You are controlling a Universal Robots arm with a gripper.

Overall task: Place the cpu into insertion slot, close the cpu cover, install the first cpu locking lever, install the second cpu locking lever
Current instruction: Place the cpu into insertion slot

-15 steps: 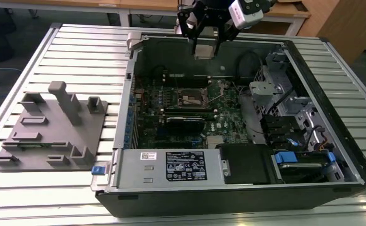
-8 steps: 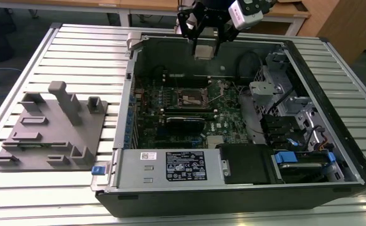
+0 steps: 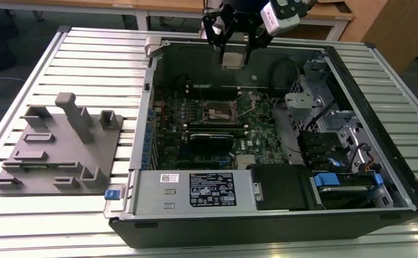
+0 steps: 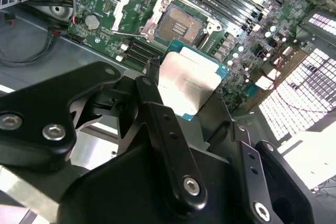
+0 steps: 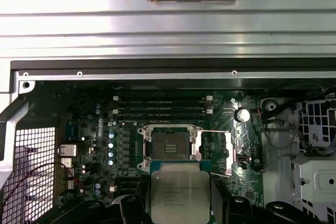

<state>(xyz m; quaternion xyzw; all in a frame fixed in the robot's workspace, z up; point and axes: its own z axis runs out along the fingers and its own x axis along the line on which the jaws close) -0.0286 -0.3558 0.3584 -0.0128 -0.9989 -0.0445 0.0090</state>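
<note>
Pincer (image 3: 233, 54) is clamping the cpu (image 4: 189, 82) edgewise, insertion slot (image 5: 169, 144) sitting uncovered below; cpu partly cropped in the first wrist view.

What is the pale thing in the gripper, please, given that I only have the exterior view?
Observer: It is the cpu, dull metal top showing, clamped at two opposite edges by the gripper.
Operator: Is the insertion slot free?
Observer: Yes. In both wrist views the insertion slot shows a bare dark centre with nothing seated in it.
Operator: And the cpu cover?
Observer: The cpu cover is swung open, standing off to one side of the slot.
</note>
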